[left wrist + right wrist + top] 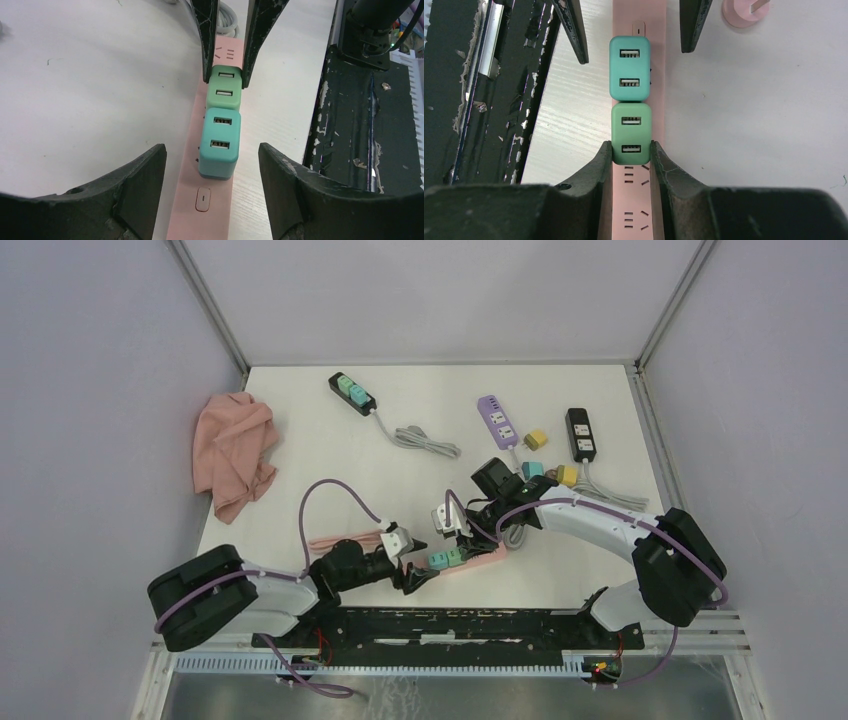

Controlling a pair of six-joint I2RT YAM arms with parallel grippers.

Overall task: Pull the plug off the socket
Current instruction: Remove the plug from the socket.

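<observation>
Two boxy plugs seated in a long, flat pink strip near the front edge of the white table, butted end to end. Both of smooth matte plastic with rounded corners, each with two slotted USB ports on its top face. Teal plug next to the strip's small oblong switch; green plug just beyond it, toward the strip's bare sockets.

Clamped on the green plug's two sides: right hand, curved black fingers pressed flat against the plastic. Spread wide around the teal plug: left hand, a clear gap on either side and no contact, thick scuffed pads tapering to blunt tips. Facing each other along the strip, fingertips close but apart.

Faint wood grain in the table's surface near the strip. Just beside it, a scratched black rail with chipped paint.

Farther back on the table, well apart from the hands: a crumpled pink cloth at the left, a black strip carrying a green and a teal plug, a purple strip and a second black strip, with grey cords looped near them
</observation>
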